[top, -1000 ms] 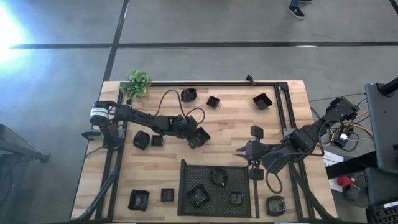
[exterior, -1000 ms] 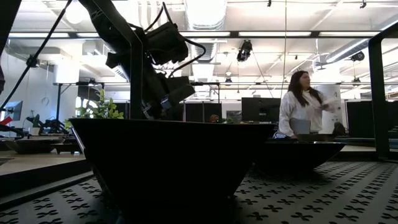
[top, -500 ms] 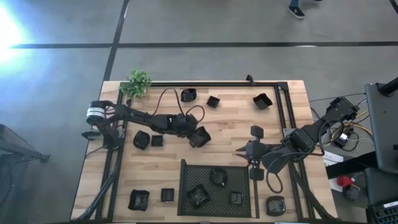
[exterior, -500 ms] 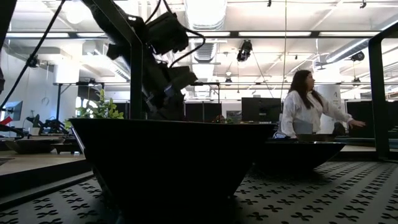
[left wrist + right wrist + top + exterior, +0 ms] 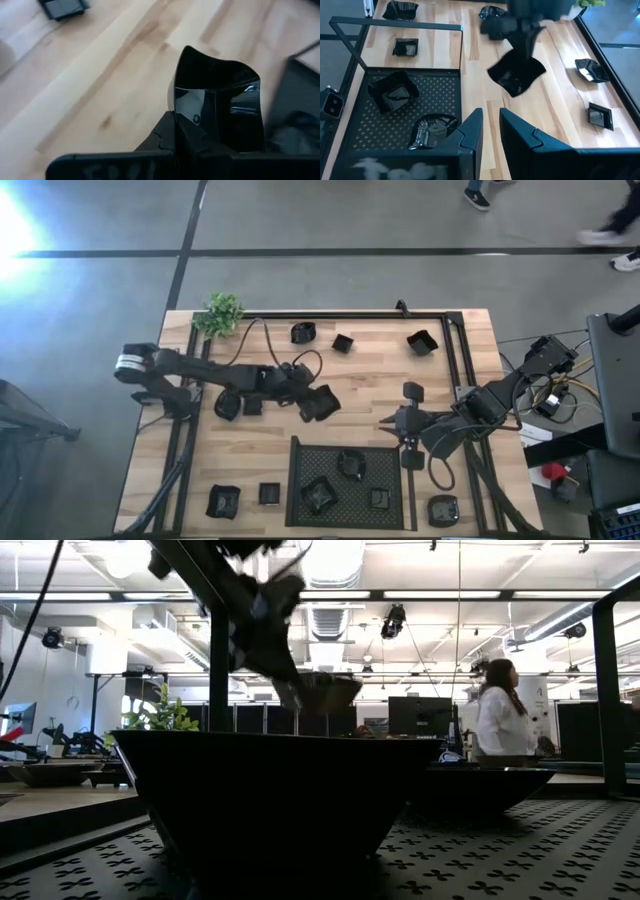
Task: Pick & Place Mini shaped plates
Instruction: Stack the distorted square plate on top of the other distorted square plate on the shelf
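My left gripper [image 5: 303, 388] is shut on one mini shaped plate [image 5: 320, 402], a glossy black angular dish, above the middle of the table. The low view shows this plate [image 5: 325, 692] in the air, and the right wrist view shows it [image 5: 516, 74] hanging over the wood. My right gripper [image 5: 491, 125] is open and waits near the tray's far right corner [image 5: 388, 423], touching nothing. Three plates [image 5: 350, 465] lie in the black mesh tray [image 5: 300, 448]. Several more plates [image 5: 422, 342] rest on their bases around the table. My left gripper pinches the plate by its rim [image 5: 192, 107] on the side nearest the wrist. One finger [image 5: 200, 142] seems to reach inside the dish and the other [image 5: 162, 137] stays outside. The fingers slant down from the table's left. The plate is lifted clear and tilted, hanging below the fingers.
A small green plant [image 5: 222, 312] stands at the far left corner. Two plates [image 5: 228, 405] lie under the left arm, others along the far edge [image 5: 302, 332] and near edge [image 5: 222, 500]. A black rail frame [image 5: 450, 360] runs along the table's far and right sides. A person [image 5: 495, 720] walks behind.
My left gripper has gone up with the plate in its hold. The plate has left the wood and now hangs clear in the air over about the same spot. The left arm's rear joint has swung toward the table's left edge.
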Controlling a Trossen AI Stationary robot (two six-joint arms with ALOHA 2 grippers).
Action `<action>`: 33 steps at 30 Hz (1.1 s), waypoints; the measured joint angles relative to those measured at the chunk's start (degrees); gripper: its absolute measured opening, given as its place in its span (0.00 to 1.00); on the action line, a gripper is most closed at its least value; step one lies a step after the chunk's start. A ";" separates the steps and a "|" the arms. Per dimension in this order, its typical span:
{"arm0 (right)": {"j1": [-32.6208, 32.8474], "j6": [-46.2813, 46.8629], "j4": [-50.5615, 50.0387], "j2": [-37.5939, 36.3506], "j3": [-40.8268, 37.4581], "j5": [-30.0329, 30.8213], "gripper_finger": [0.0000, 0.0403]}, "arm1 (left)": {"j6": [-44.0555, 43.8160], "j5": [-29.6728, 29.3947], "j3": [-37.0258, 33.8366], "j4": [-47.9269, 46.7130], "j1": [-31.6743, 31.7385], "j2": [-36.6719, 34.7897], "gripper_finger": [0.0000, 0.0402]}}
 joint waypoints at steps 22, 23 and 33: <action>0.00 0.87 0.05 -0.02 0.00 0.00 0.15 | -23.04 -5.21 0.00 0.93 -20.09 -5.93 0.00; 0.00 0.87 0.05 -0.02 0.00 0.00 0.15 | -24.19 -5.50 0.00 1.28 -20.92 -5.92 0.00; 0.00 0.24 0.07 -0.02 0.00 0.00 0.15 | -30.44 -7.39 0.00 1.71 -25.33 -5.88 0.00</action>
